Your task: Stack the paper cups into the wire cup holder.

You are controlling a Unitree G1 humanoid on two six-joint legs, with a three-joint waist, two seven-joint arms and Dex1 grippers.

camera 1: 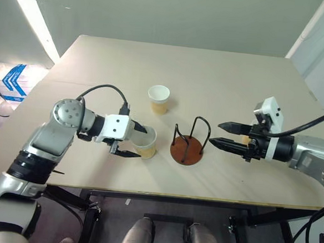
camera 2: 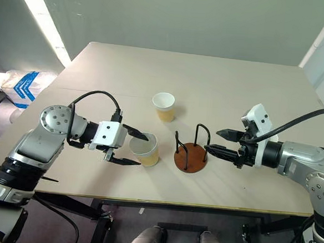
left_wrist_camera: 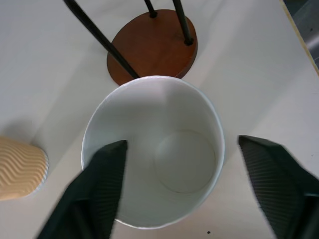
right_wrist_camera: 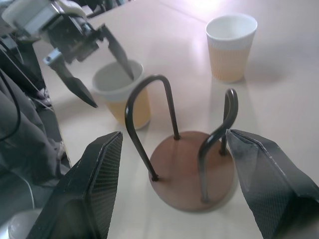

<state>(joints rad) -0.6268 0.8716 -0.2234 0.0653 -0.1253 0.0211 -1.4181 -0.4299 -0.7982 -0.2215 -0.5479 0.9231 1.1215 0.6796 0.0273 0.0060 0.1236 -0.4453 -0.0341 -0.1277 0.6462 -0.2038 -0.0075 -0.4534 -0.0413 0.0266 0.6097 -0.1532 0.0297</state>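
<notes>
Left gripper (camera 2: 132, 148), fingers apart, straddles rim of white-and-tan tapered paper cup (camera 2: 145, 150); should pinch gently, avoid crushing. Right gripper (camera 2: 218, 141) spread beside reddish-brown-based black wire cup holder (camera 2: 191, 151).

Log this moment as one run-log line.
left gripper: open, straddling near cup rim | right gripper: open, empty, beside wire cup holder | holder: empty | far cup: on table

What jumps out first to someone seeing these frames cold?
The left gripper straddling a paper cup near the table's front edge: one finger dips inside the rim, the other sits outside, jaws not yet shut on it. Just right of it stands the wire cup holder, empty, with the open right gripper hovering at its far side. A second paper cup stands alone farther back.
</notes>
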